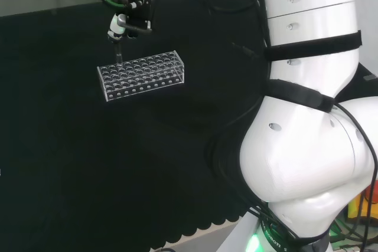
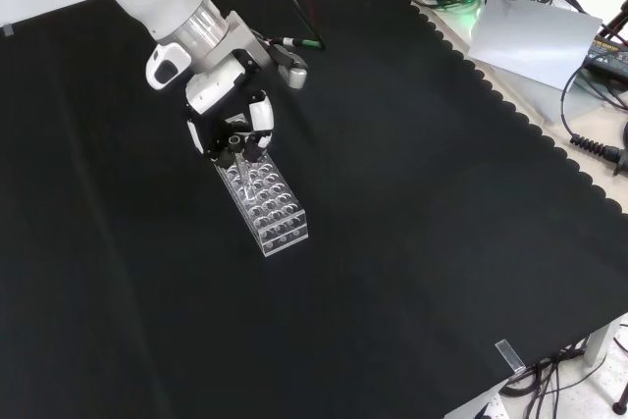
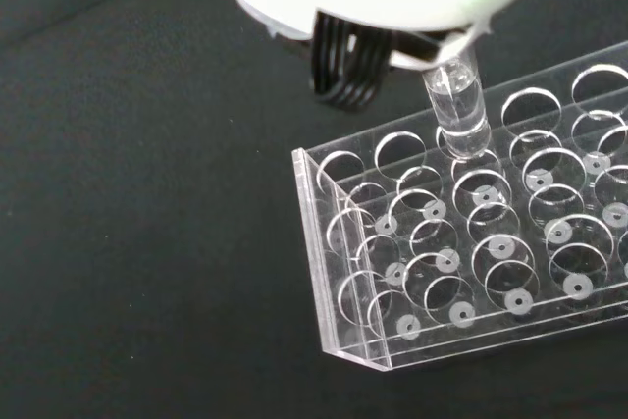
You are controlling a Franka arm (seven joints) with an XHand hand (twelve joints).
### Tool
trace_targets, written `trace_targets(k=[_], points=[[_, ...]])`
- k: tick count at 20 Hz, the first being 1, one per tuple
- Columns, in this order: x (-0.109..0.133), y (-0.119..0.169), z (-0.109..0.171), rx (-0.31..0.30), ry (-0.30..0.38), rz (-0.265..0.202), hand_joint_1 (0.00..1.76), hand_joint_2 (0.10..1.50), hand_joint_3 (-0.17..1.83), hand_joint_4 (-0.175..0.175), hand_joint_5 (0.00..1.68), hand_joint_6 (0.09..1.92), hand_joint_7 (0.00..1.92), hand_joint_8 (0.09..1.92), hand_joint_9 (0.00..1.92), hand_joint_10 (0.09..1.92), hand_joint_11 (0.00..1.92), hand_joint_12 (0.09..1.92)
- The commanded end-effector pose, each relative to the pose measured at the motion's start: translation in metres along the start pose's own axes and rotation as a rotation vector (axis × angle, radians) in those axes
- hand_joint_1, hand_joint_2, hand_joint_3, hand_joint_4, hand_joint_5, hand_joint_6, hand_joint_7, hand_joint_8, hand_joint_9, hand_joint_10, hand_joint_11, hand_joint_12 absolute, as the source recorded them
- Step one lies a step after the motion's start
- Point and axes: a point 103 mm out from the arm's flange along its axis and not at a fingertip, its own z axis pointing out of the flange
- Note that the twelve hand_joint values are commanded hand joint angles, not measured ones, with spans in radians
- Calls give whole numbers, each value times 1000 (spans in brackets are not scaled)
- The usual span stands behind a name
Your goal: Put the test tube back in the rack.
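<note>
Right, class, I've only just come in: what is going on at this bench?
A white robot arm's hand is pinching a clear test tube and holding it roughly upright over one end of a clear rack that stands on the black cloth. In the wrist view the tube's lower end sits right at the rack's top holes, near an edge row; whether it has entered a hole cannot be told. The holes that show in that view look empty.

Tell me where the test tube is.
Held in the hand, the test tube hangs upright over the rack's left end in the head view, tip at a hole.
</note>
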Motion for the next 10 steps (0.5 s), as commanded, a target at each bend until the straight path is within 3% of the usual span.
trace_targets(k=[1, 10], points=[[-2, 2, 4, 9, -1, 6, 1324, 567, 797, -175, 1292, 656, 1346, 664, 1595, 672, 1082, 1031], [-4, 19, 15, 34, -11, 18, 1324, 566, 798, -175, 1292, 656, 1347, 663, 1596, 672, 1082, 1031]])
